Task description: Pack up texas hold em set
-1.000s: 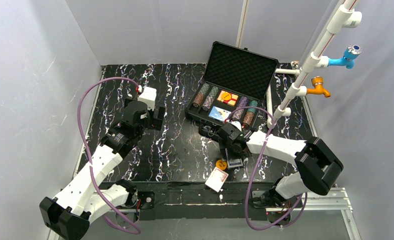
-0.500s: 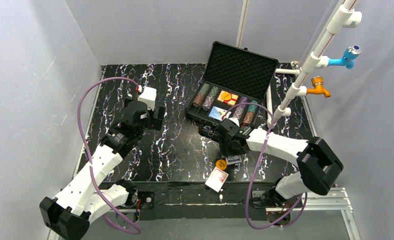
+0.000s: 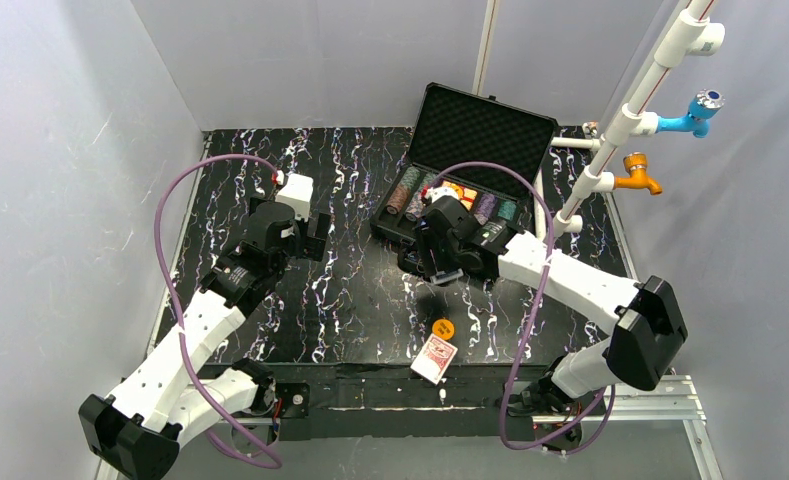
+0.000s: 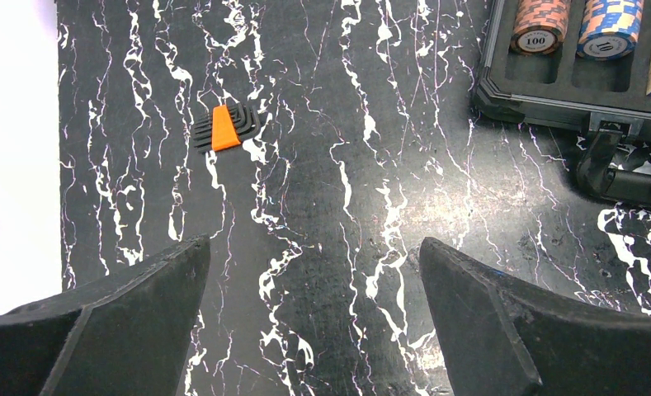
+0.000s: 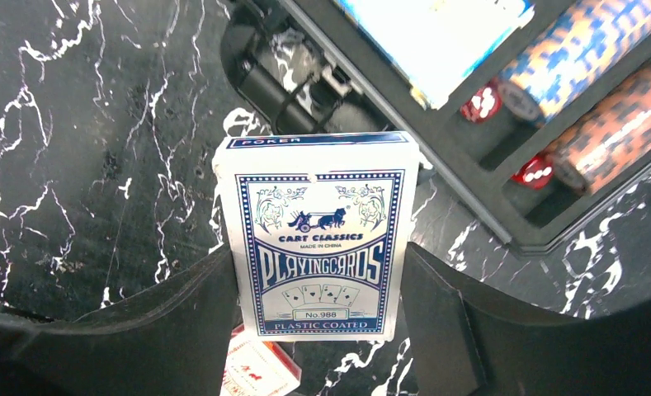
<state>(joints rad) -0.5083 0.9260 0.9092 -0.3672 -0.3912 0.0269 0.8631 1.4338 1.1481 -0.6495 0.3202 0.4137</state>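
Marbled table (image 3: 350, 290) — blue deck (image 5: 322, 239) in right jaws, near case (image 3: 485, 130) front edge.

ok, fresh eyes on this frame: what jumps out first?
The right gripper, clamped on a blue playing-card deck by its long edges, just short of the open black case at the table's back right, with rows of poker chips inside. Next, a red card deck and an orange disc lie near the front edge. The left gripper hangs open over the marbled table at the left.
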